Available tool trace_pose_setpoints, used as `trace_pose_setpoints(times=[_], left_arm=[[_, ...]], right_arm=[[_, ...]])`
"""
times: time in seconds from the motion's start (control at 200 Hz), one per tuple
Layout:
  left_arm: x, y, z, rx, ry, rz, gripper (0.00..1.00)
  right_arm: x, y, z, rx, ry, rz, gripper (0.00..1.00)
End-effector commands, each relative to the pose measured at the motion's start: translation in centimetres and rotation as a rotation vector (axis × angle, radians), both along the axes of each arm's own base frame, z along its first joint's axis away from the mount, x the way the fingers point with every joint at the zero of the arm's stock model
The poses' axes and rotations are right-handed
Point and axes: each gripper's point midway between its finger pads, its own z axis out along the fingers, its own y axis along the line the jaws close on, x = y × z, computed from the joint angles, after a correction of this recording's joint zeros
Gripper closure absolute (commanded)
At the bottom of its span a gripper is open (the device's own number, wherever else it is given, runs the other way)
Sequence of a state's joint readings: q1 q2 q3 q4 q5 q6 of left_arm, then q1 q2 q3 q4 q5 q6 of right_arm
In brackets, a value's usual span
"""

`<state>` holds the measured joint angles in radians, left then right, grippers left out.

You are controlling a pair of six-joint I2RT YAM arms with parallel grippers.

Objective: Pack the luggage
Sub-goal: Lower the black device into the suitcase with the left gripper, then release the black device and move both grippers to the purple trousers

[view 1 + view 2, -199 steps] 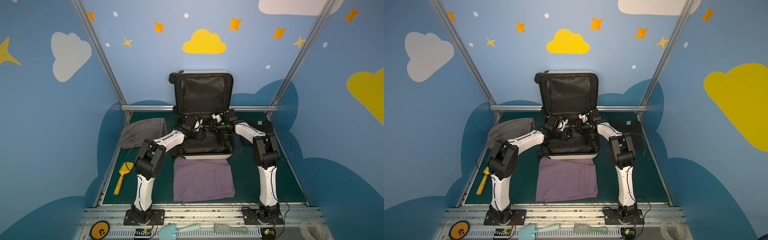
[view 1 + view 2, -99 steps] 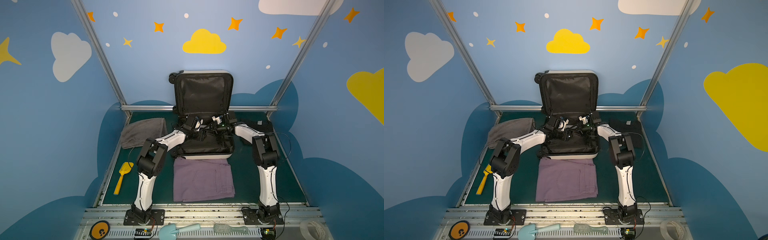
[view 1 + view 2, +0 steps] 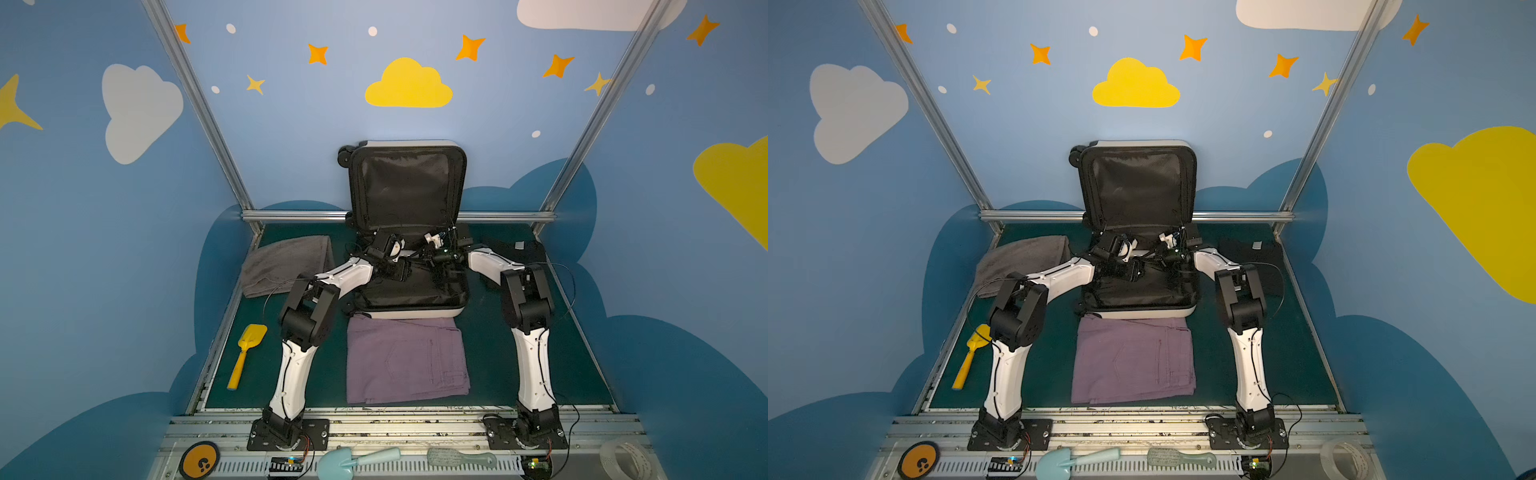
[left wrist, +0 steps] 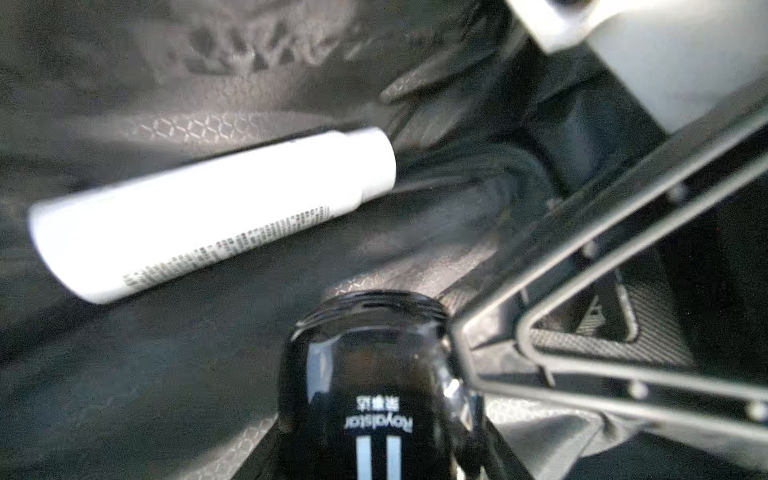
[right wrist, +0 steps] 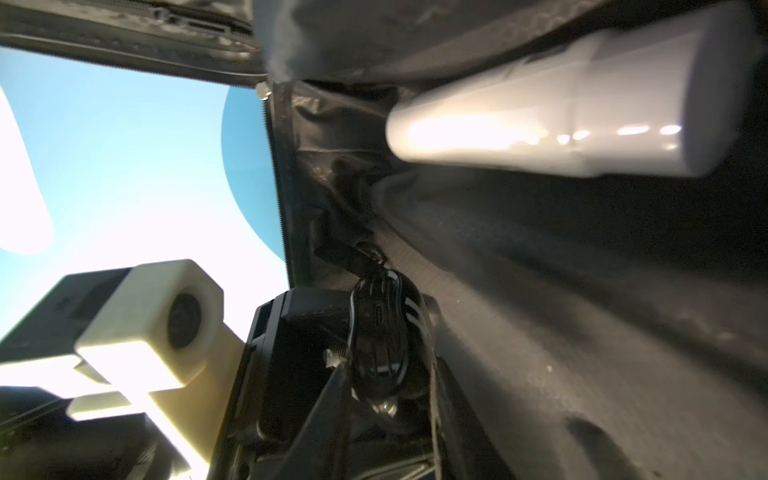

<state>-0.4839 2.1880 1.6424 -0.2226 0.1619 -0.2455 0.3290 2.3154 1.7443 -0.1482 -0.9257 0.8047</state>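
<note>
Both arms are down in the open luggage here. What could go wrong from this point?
1. The left gripper and right gripper work very close together inside the luggage; they could collide.
2. The loose white tube lies near the black gadget in the left gripper; setting it down could knock the tube.
3. The upright lid stands just behind both wrists; a bump might tip it shut.

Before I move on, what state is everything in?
Luggage: open, lid upright.
Tube: capped, lying in the luggage.
Left claw: shut on a black gadget.
Right claw: over the luggage, grip unclear.
Trousers: folded, flat before the luggage.
Towel: folded, left of the luggage.
Yellow shovel: lying on the mat.
</note>
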Motion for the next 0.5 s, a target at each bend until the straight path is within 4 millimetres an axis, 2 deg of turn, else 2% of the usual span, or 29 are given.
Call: trace_pose_setpoints(times=[0.0, 0.305, 0.496], left_arm=[[0.3, -1.0, 0.8, -0.028, 0.012, -0.012, 0.51], [-0.4, -0.7, -1.3, 0.015, 0.115, 0.002, 0.43], [-1.0, -0.7, -1.8, 0.033, 0.138, 0.003, 0.31]], right_arm=[[-0.7, 1.0, -1.0, -0.022, 0.029, 0.027, 0.68], [-0.9, 0.8, -3.3, -0.094, 0.072, 0.004, 0.65], [-0.8, 0.2, -3.8, -0.119, 0.083, -0.014, 0.63]])
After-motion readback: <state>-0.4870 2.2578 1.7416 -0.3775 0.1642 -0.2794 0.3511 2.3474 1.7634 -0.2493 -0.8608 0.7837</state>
